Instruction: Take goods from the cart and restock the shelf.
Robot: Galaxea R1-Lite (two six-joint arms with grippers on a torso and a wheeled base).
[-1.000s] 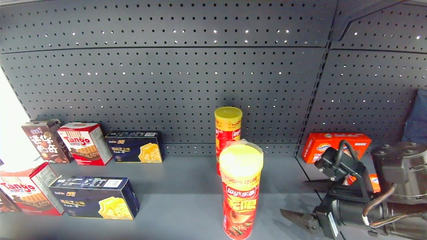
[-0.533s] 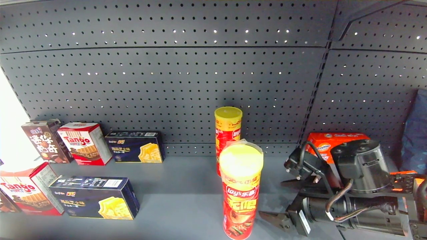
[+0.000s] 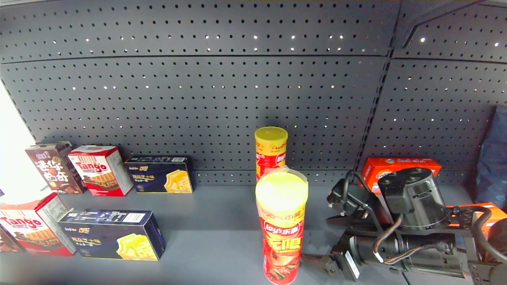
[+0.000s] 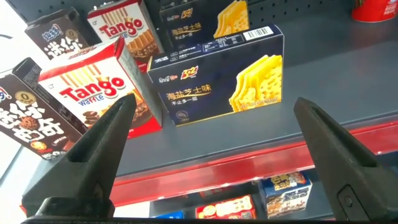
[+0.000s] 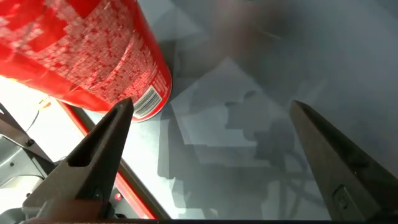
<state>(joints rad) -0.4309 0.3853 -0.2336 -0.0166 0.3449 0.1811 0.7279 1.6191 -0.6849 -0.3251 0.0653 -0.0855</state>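
Brand lettering on front navy box, front chip can; barcode on can.

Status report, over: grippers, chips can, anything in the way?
Left gripper open, empty, facing navy box. Right gripper open beside front chips can, upright on shelf. Second can stands directly behind it.

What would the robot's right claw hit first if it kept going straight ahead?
Probably the nearer chip can: the open right gripper points toward its lower half, close beside it, though depth is unclear.
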